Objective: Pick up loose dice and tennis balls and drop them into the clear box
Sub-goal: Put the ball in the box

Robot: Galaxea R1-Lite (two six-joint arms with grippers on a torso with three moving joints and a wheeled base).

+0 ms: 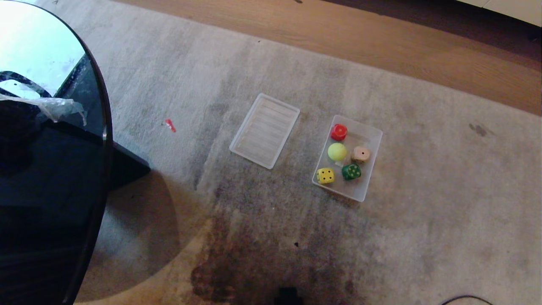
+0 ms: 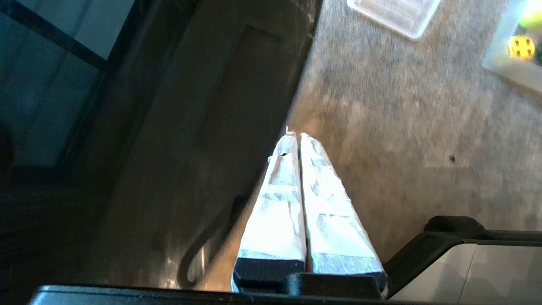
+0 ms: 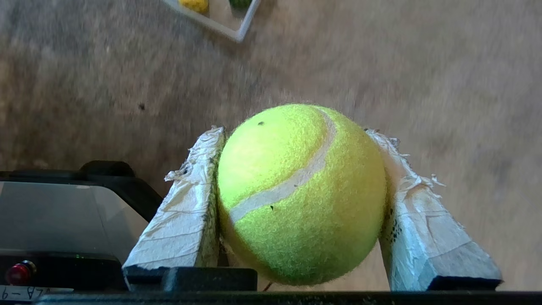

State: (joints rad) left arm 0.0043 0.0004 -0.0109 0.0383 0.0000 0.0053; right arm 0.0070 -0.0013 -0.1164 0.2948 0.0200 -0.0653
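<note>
Right now my right hand [image 3: 298, 199] is clamped on a tennis ball [image 3: 300, 195] above the carpet, short of the clear box [image 1: 372, 135], which already holds four dice and a ball. Next I carry it over the box and let go. My left hand [image 2: 296, 140] idles, closed and empty.

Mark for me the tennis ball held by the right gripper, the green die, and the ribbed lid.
held tennis ball [image 3: 296, 195], right wrist view, on its seam.
green die [image 1: 351, 171], head view, on its top face.
ribbed lid [image 1: 265, 130], head view, on its ribbed middle.
</note>
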